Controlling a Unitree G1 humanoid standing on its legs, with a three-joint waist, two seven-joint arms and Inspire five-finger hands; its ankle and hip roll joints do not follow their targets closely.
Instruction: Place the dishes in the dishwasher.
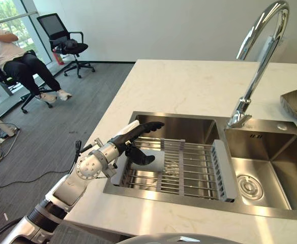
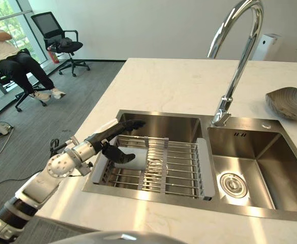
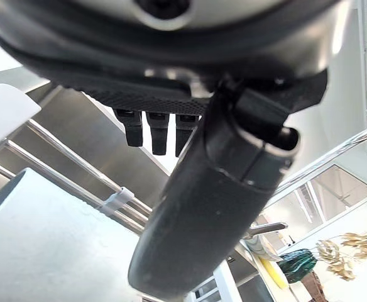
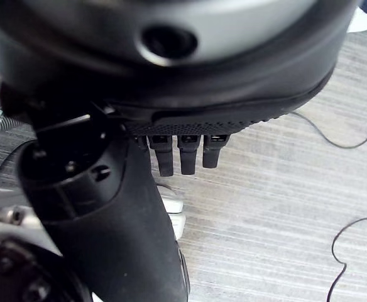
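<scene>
One left hand (image 1: 138,140) spread open over sink rack (image 1: 189,168), above white dish (image 2: 124,156).

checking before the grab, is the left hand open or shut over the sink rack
Open: the left hand has straight fingers and its thumb apart above the rack, holding nothing.

Left arm out, right arm down

I see my left arm reaching forward from the lower left, its left hand (image 1: 133,142) held out with fingers (image 1: 147,126) straight and the thumb (image 1: 141,157) spread apart below them. In its wrist view my right hand (image 4: 108,207) points down, fingers (image 4: 183,154) relaxed, holding nothing.
</scene>
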